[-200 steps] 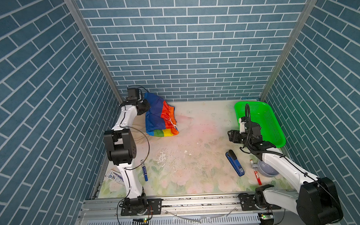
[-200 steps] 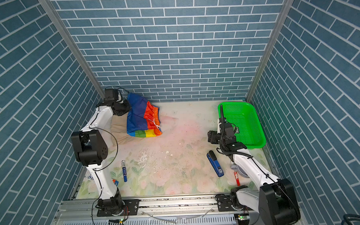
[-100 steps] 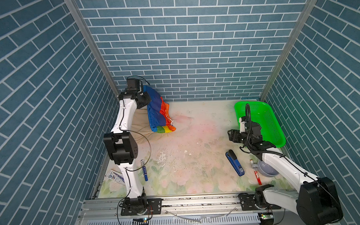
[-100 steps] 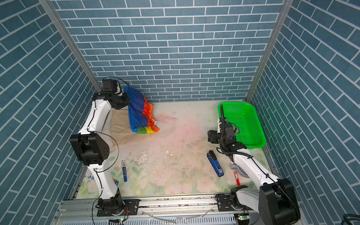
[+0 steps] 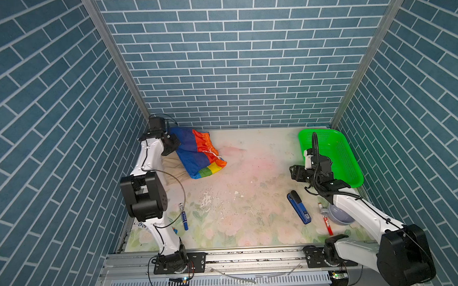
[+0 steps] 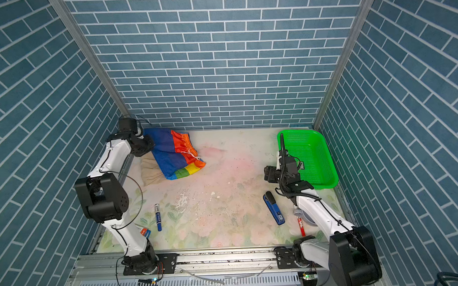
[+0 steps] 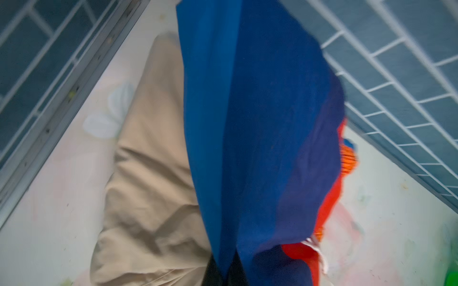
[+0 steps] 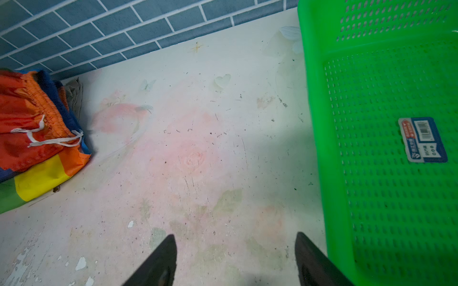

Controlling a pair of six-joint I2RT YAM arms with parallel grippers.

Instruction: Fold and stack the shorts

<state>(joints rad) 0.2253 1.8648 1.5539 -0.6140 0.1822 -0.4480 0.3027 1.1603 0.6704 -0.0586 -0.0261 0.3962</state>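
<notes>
Now the left pincer [image 5: 174,143] grips the blue edge of the shiny rainbow-striped cloth shorts [image 5: 197,156] at the far left corner of the table [image 5: 251,200], over the plain beige cloth shorts [image 5: 174,169]

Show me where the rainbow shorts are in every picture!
Top view: rainbow shorts at the back left, near the wall corner.
Top view: rainbow shorts at the back left here too.
Left wrist view: they fill the middle, mostly blue.
Right wrist view: at the picture's edge, orange waistband and white drawstring showing.
Shared landmark: the beige shorts peeking out beside them in every view.
</notes>
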